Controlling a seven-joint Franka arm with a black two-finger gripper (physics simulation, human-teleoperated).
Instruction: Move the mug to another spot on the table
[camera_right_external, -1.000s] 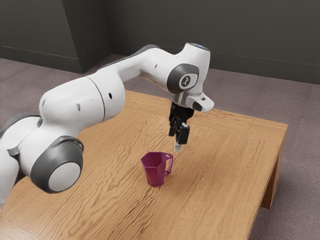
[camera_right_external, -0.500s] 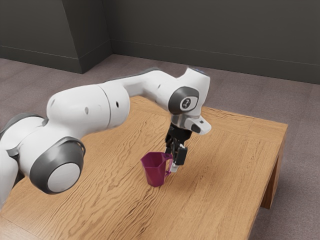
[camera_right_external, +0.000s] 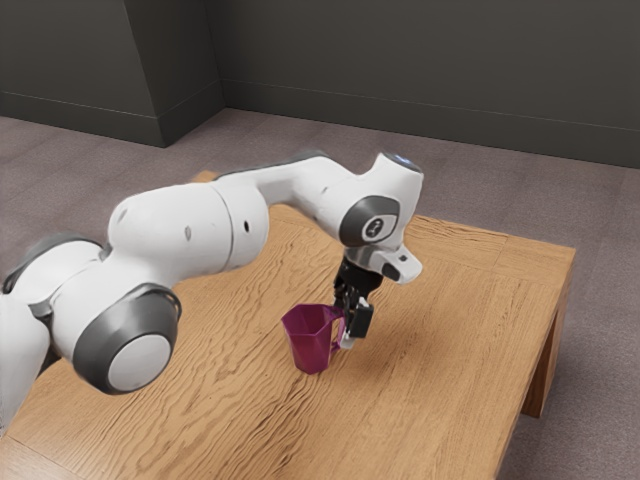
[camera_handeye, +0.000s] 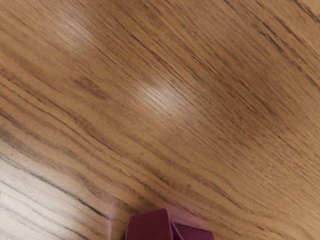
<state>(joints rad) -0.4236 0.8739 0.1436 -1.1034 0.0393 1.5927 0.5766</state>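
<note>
One second on, the black two-finger hand (camera_right_external: 352, 322) is lowered to the handle of the purple faceted mug (camera_right_external: 310, 342), mid-frame on the wooden desk (camera_right_external: 460, 330); closure cannot be told, and a grasp is judged imminent.

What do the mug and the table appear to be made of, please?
The mug looks like plastic or glazed ceramic: uniform purple, faceted walls, faint sheen. The table looks like wood or veneer: wavy brown grain, satin finish with soft pale highlights.
</note>
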